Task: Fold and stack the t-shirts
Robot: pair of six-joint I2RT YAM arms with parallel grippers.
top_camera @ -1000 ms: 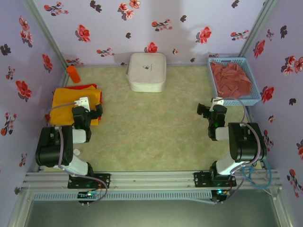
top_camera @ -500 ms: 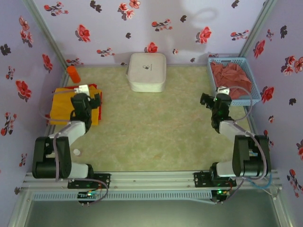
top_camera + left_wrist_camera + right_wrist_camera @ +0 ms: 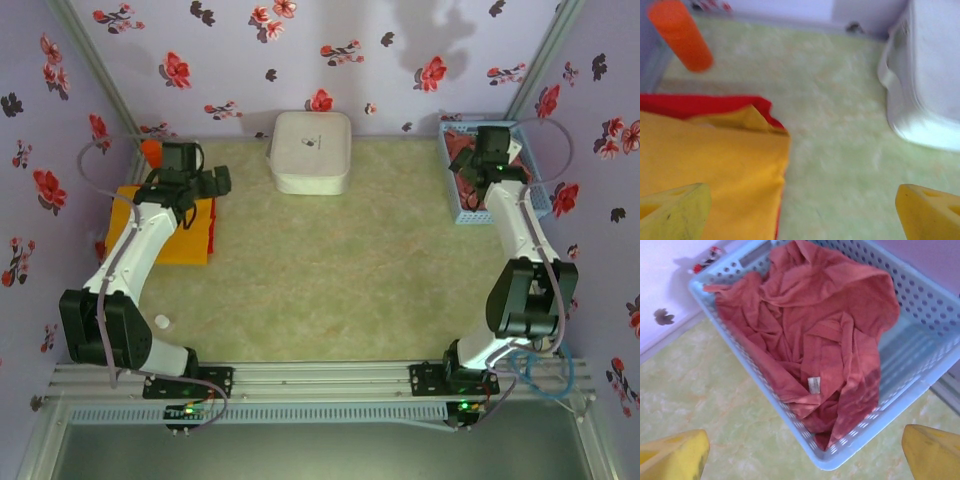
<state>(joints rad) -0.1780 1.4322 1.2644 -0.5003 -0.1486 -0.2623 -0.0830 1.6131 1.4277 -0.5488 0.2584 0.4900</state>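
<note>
Salmon-pink cloth t-shirt (image 3: 810,340) crumpled in light blue plastic basket (image 3: 912,347), upper frame — limp, likely light; pinch a raised fold. Right pincer (image 3: 804,454), left pincer (image 3: 800,210) both apart

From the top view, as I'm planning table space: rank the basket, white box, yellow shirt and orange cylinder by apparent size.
1. basket and yellow shirt: look about alike, each partly hidden under an arm, so unranked
2. white box
3. orange cylinder
</note>
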